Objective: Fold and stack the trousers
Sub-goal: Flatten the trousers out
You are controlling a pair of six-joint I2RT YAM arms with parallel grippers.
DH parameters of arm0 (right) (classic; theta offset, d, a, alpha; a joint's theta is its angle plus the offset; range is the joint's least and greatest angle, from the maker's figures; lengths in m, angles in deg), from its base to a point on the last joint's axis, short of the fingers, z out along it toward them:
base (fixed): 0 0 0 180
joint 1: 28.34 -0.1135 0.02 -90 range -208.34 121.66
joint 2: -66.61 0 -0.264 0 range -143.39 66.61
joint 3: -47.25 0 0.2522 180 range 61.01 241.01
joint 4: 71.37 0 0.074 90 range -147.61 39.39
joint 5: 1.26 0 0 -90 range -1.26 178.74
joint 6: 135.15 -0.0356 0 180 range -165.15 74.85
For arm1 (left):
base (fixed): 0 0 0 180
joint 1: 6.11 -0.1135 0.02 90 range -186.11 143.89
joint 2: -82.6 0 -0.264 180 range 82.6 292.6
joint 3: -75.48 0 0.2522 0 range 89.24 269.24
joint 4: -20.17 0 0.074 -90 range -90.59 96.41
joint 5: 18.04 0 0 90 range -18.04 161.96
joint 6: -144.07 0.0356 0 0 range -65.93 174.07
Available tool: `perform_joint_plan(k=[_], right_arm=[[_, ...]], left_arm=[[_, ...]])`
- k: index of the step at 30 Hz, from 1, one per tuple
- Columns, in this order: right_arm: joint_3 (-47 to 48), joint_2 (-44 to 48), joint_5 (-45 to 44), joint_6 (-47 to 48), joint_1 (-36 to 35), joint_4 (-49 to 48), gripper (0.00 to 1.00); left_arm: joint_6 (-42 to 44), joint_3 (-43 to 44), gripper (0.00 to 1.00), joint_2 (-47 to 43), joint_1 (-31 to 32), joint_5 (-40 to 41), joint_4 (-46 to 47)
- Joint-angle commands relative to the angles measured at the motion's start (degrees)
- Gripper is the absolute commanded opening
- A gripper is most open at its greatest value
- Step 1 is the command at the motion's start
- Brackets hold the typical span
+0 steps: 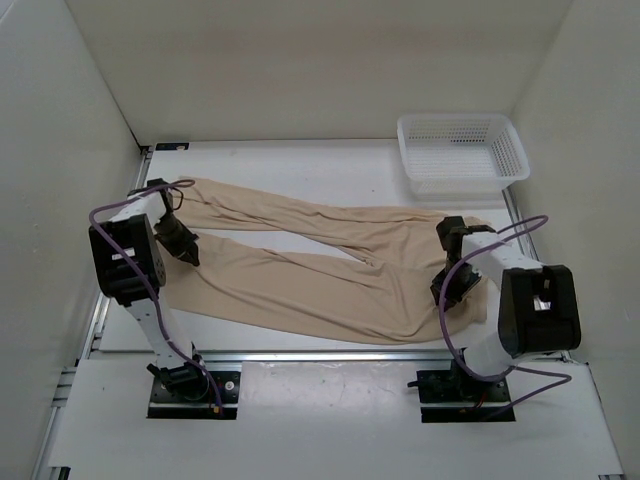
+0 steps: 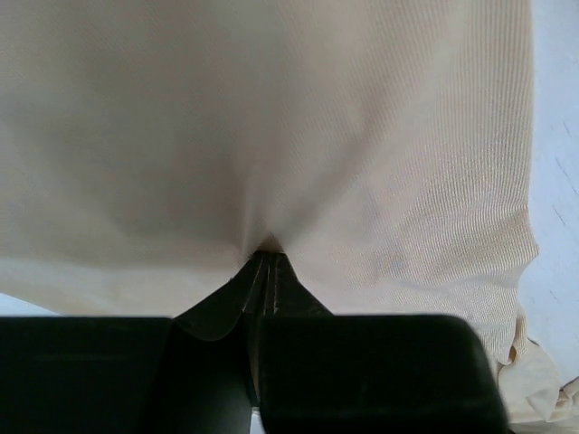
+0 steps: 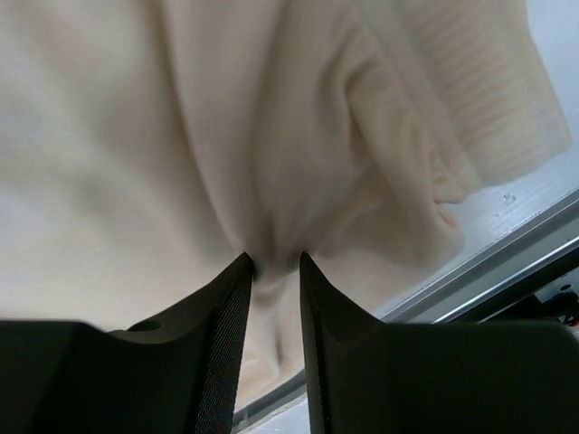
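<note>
The beige trousers (image 1: 300, 270) lie spread flat across the table, with the two legs running left and the waist at the right. My left gripper (image 1: 186, 246) sits on the nearer leg's end at the left. In the left wrist view its jaws (image 2: 268, 256) are shut on a pinch of the ribbed fabric (image 2: 271, 117). My right gripper (image 1: 452, 285) is at the waist end. In the right wrist view its jaws (image 3: 274, 259) are part open over a thick bunched fold of cloth (image 3: 181, 136), with creases running to the tips.
A white plastic mesh basket (image 1: 460, 150) stands at the back right corner. The table's metal rail (image 3: 529, 240) runs just beyond the waistband near my right gripper. White walls close in the left, back and right sides.
</note>
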Motion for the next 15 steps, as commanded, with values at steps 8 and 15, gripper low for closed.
perform_joint_plan(k=[8,15], right_arm=[[2.9,8.4,-1.2,-0.1,0.3,3.1,0.33],[14.9,1.9,-4.7,2.4,0.3,4.2,0.33]], left_arm=[[0.4,15.6,0.27,1.3,-1.9,-1.9,-3.5],[1.0,37.4,0.39,15.3,-1.9,-1.5,-11.0]])
